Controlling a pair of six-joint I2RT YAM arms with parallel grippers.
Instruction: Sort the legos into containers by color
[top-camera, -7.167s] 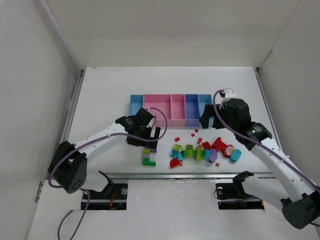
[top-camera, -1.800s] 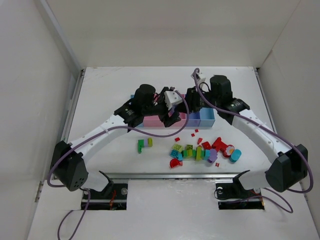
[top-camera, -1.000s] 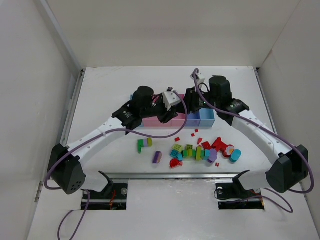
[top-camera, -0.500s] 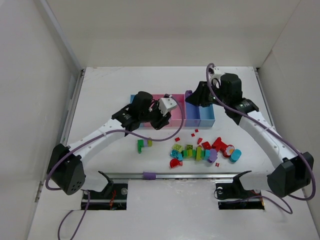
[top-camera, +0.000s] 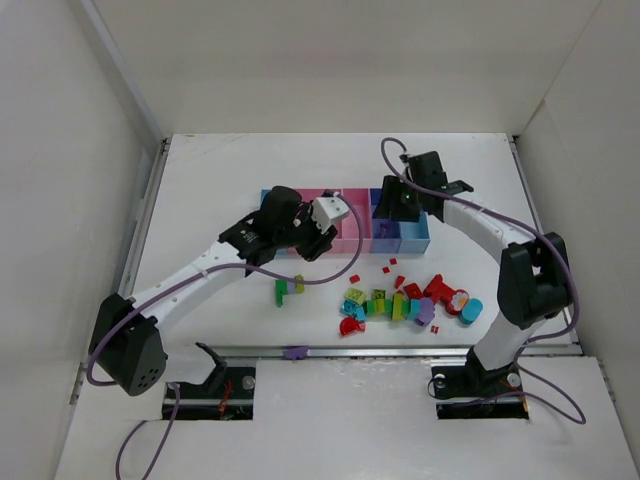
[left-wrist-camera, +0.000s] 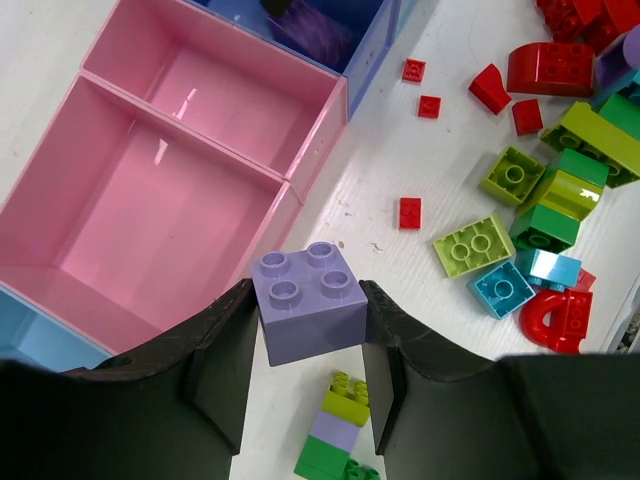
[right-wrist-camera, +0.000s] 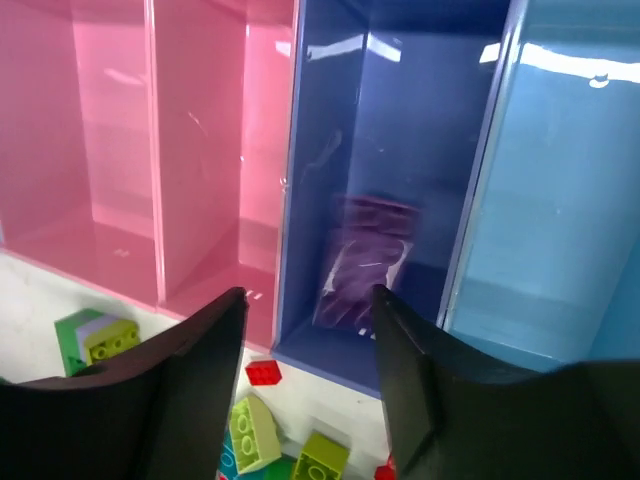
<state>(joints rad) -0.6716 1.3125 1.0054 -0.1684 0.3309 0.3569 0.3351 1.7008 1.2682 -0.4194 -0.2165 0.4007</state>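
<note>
Right gripper (right-wrist-camera: 308, 296) has dropped its purple brick (right-wrist-camera: 362, 262) into the purple-blue bin (right-wrist-camera: 400, 120).

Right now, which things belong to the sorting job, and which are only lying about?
Job: bins; brick pile; green stack; held purple brick; binned purple brick; stray purple brick.
Lying about: rail; arm mount.

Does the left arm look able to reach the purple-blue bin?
Probably not yet: the right hand hangs open above the purple-blue bin, so the left hand with its purple brick might collide.
</note>
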